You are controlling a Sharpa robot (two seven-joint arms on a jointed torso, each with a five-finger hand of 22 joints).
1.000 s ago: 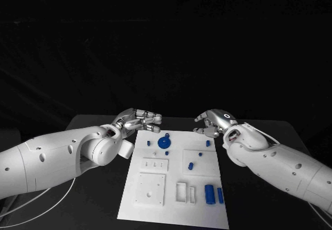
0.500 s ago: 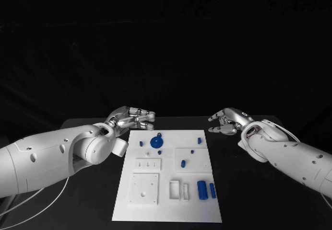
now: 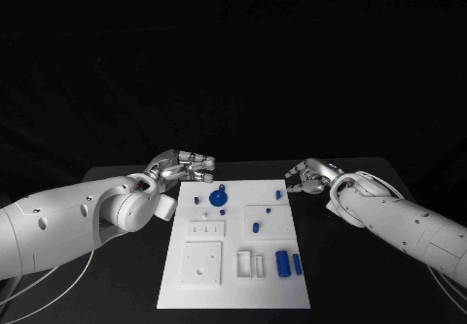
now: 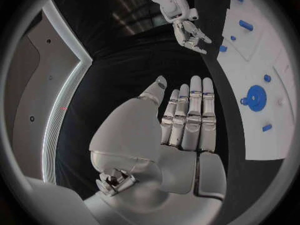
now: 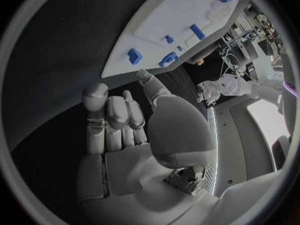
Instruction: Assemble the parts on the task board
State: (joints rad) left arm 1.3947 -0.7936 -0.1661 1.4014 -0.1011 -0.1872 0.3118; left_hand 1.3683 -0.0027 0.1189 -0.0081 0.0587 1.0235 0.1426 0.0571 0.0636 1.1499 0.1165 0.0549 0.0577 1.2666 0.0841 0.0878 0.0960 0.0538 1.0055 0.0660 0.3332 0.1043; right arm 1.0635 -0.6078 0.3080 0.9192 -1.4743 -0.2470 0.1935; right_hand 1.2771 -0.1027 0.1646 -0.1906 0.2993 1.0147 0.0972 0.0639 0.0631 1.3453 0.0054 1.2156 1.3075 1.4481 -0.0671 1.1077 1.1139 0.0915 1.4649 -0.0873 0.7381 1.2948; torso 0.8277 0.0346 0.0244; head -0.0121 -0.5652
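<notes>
The white task board point(image 3: 204, 283) lies in the middle of the black table. On its far part sit a round blue disc point(image 3: 218, 198) and several small blue pegs, one of them point(image 3: 256, 227) nearer the middle. Two blue cylinders point(image 3: 282, 263) lie side by side near the front right. My left hand point(image 3: 185, 167) hovers just beyond the board's far left corner, fingers straight and side by side point(image 4: 187, 120), holding nothing. Off the far right corner is my right hand point(image 3: 312, 177), its fingers point(image 5: 115, 117) curled and empty. The board point(image 4: 275, 70) and the disc point(image 4: 255, 97) appear beside the left hand.
Raised white blocks with holes and slots point(image 3: 202, 262) take up the board's near left. Bare black tabletop point(image 3: 360, 283) runs along both long sides of the board. The right wrist view shows the board's far edge point(image 5: 181, 20) ahead of the fingers.
The whole picture has shifted, so the camera moved. Relative to the board, my right hand has drawn off its far right corner to the side. The left hand has stayed by the far left corner.
</notes>
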